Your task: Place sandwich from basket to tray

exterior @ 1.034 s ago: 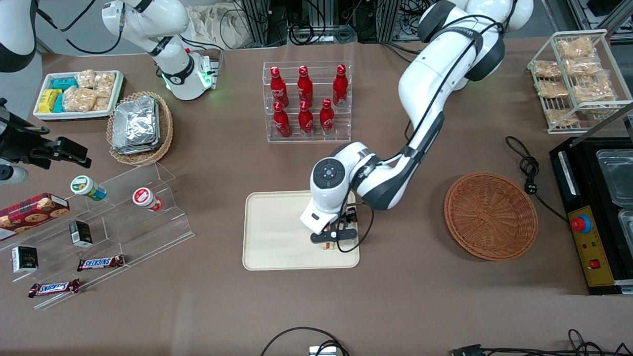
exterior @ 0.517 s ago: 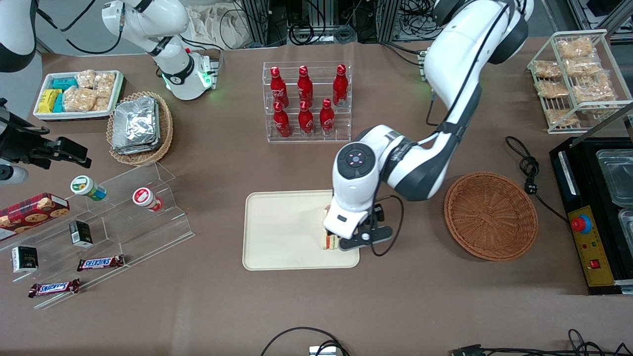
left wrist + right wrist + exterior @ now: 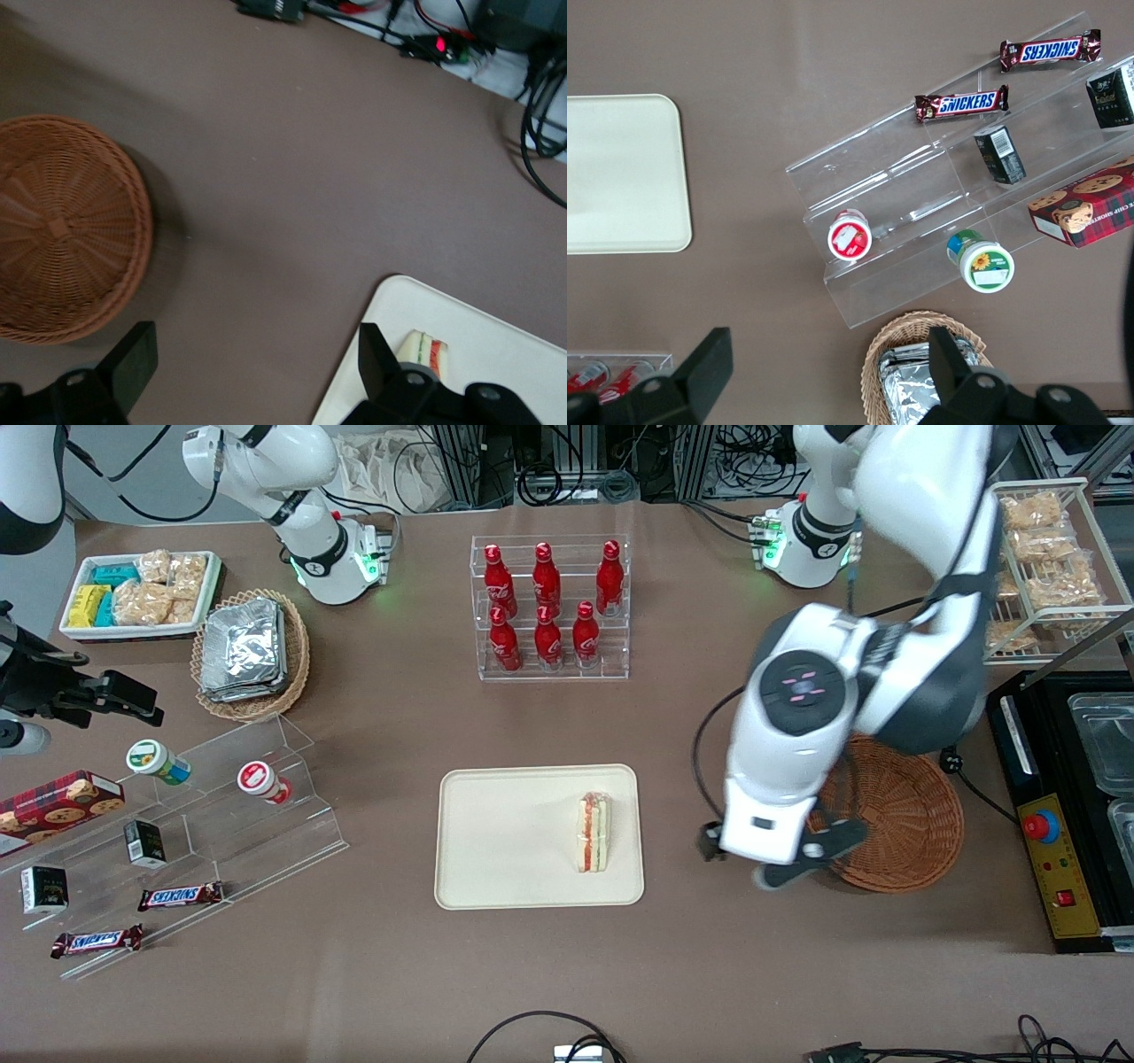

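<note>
Brown table [image 3: 709, 974] — sandwich [image 3: 594, 832] on tray [image 3: 496, 841]; gripper [image 3: 257, 381] spread wide, beside basket [image 3: 904, 824].

counter [image 3: 372, 974]: brown, matte, fills nearly the whole front view
landmark: bottle rack [image 3: 551, 607], clear acrylic, holding red bottles
edge of the counter farther from the front camera than the bottle rack: metal frames and tangled black cables [image 3: 567, 469]
toward the working arm's end from the bottle rack: black machine [image 3: 1063, 815] with red button
light: even, soft shadows

Brown table [image 3: 372, 974], w/ cream tray [image 3: 505, 850], wicker basket [image 3: 912, 824], bottle rack [image 3: 549, 607], acrylic snack stand [image 3: 221, 824], gripper [image 3: 780, 859] above, open.
</note>
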`<act>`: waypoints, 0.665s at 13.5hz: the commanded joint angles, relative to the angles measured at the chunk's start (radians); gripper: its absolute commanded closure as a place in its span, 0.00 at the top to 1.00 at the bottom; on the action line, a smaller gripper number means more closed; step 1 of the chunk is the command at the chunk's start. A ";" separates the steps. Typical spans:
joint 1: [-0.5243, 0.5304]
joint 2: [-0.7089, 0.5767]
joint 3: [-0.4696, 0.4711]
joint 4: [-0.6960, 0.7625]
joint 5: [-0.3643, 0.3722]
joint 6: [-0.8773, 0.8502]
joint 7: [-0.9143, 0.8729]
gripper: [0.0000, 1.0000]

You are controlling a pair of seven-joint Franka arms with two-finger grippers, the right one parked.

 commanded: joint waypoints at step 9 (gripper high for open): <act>0.179 -0.172 -0.006 -0.092 -0.138 -0.169 0.254 1.00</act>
